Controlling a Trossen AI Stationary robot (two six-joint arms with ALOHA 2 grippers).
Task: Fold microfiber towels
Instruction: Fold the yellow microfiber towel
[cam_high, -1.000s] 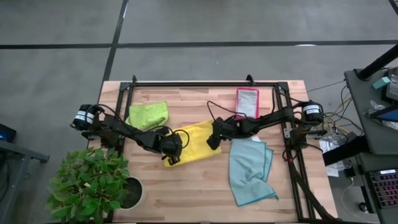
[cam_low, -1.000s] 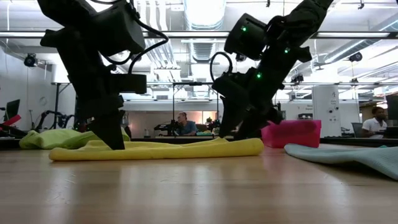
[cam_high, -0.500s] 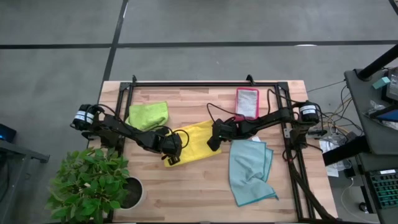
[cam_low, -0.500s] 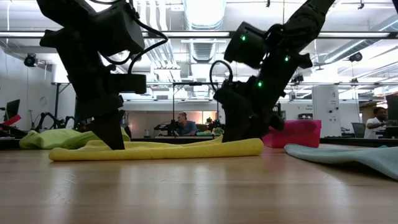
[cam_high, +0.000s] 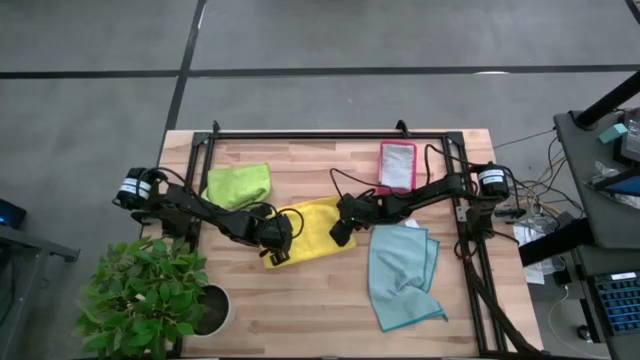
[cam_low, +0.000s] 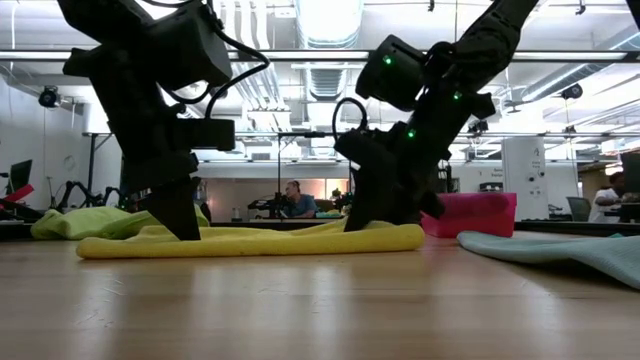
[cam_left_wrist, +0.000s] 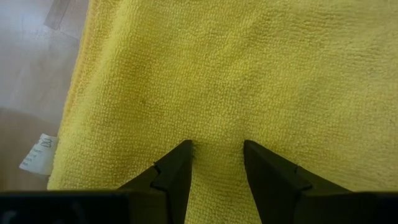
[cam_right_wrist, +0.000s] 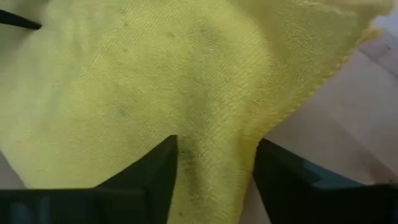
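With the green towel folded, the yellow towel lies half-done: left gripper parted, pressing it; right gripper closing on a fold between its fingers; blue towel waits.

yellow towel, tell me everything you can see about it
The yellow towel is a soft, nubby microfiber cloth with a stitched edge and a small white tag at one side. It lies folded over and mostly flat near the middle of the wooden table, between the lime green towel and the light blue towel, touching neither. The left hand presses down on it, fingers apart. The right hand has cloth bunched between its fingers at the opposite edge.
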